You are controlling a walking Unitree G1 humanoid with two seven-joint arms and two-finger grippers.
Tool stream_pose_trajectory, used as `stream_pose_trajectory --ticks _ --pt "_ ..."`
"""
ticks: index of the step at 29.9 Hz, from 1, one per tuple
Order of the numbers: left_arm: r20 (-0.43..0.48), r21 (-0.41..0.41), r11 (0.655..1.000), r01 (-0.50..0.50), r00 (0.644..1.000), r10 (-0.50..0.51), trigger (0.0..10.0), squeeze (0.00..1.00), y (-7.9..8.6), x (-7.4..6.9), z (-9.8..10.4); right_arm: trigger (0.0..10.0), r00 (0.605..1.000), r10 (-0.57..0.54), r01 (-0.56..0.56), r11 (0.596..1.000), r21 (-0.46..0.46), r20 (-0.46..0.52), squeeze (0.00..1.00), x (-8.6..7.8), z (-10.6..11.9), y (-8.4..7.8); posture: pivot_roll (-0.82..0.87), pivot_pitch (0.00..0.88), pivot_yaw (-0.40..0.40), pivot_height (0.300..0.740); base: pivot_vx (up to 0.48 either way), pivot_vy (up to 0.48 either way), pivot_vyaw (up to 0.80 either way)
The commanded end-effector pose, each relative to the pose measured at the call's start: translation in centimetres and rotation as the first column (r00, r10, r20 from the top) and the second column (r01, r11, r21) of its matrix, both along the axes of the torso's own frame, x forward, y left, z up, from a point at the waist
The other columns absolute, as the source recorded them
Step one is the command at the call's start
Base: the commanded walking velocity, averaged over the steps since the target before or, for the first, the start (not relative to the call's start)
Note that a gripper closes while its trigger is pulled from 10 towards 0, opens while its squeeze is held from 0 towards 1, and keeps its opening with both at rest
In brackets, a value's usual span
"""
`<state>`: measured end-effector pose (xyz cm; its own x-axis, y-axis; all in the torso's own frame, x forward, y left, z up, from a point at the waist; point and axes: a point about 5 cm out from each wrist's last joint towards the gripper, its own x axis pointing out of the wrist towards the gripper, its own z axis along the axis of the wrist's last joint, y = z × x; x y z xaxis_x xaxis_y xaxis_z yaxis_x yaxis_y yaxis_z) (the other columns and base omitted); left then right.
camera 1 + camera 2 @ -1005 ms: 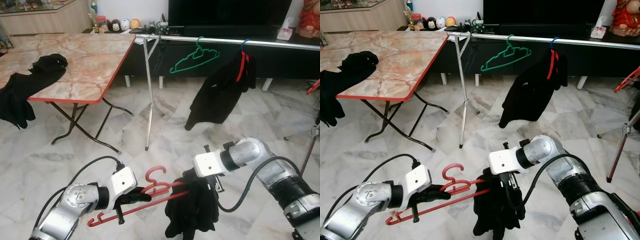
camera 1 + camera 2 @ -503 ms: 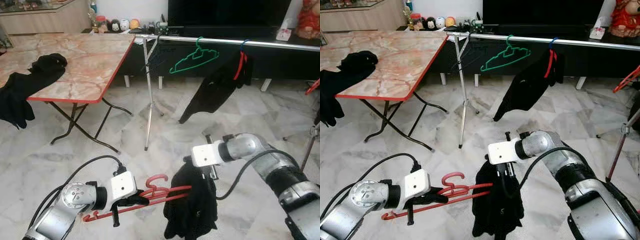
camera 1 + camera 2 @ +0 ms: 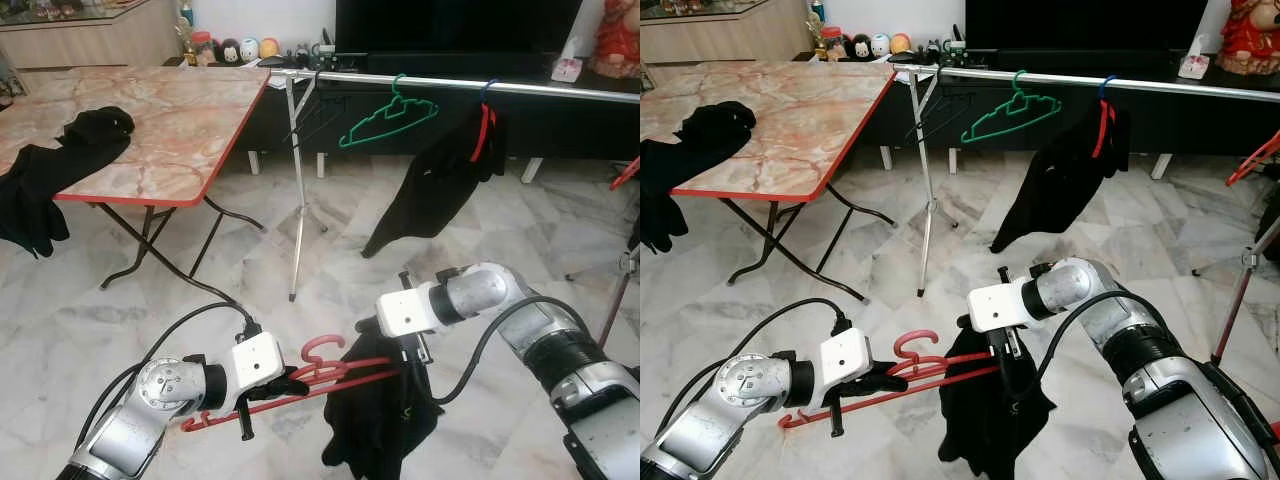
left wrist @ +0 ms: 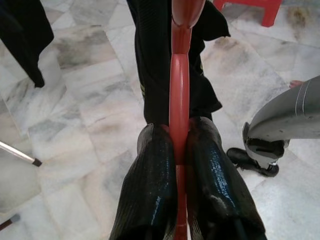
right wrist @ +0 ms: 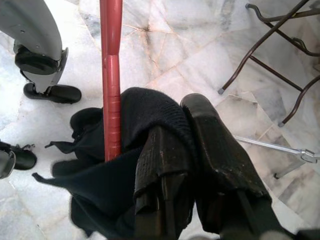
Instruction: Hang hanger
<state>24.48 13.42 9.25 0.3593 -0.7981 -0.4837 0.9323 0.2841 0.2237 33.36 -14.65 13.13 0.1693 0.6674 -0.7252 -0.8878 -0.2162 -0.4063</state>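
We keep L gripper clamped on red hanger, R gripper pinching black garment, work hanger into garment.

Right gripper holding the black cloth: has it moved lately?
Yes: the right gripper, gripping the black cloth, has shifted slightly leftward, toward the silver clothes-rack pole's foot.

Left end effector pinches the red hanger between both fingers — black cloth, probably a garment, hangs beyond.

red hanger raised slightly, black garment slid further on, arms closer
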Motion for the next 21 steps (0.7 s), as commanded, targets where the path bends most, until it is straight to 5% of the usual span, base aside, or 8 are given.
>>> stream_pose_trajectory --ticks 1,3,7,21 --pt "0.030 -0.011 1.000 0.015 0.999 -0.014 10.0 0.00 -0.2 0.2 0.5 10.0 0.999 0.018 -0.020 0.999 0.049 0.036 0.00 0.3 1.2 0.5 -0.12 0.000 0.045 0.732 0.000 0.000 0.00" --pt "0.031 -0.012 1.000 0.014 0.999 -0.014 10.0 0.00 -0.2 0.3 0.5 10.0 0.999 0.020 -0.022 0.998 0.050 0.034 0.00 0.3 1.2 0.5 -0.12 0.000 0.045 0.732 0.000 0.000 0.00" --pt "0.036 0.120 0.981 -0.150 0.989 0.146 10.0 0.00 1.4 1.2 -1.1 10.0 0.991 -0.103 0.097 0.992 0.078 0.080 0.00 1.3 1.6 0.5 -0.12 0.000 0.047 0.732 0.000 0.000 0.00" --pt "0.054 0.024 0.985 -0.171 0.984 0.169 10.0 0.00 0.9 1.5 -0.1 10.0 0.990 -0.119 0.114 0.991 0.075 0.071 0.00 1.2 0.8 0.7 -0.12 0.000 0.042 0.732 0.000 0.000 0.00"
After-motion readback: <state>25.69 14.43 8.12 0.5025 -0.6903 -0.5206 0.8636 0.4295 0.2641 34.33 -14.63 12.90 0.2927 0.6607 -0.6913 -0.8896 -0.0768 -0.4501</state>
